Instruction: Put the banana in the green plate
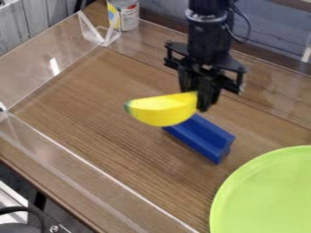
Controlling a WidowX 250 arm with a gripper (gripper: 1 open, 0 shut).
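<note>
The bright-yellow banana (162, 110) hangs above the wooden table, and my gripper (205, 99) is shut on its right end, pointing straight down. The banana's free end sticks out to the left. Just below and to the right lies the blue ridged block (202, 137), flat on the table. The lime-green plate (270, 197) fills the bottom right corner, partly cut off by the frame's edge. It lies well to the lower right of the gripper and holds nothing.
Low clear plastic walls (49, 65) border the table on the left and front. A white bottle with a yellow and blue label (122, 14) and a clear plastic stand (95, 30) sit at the back left.
</note>
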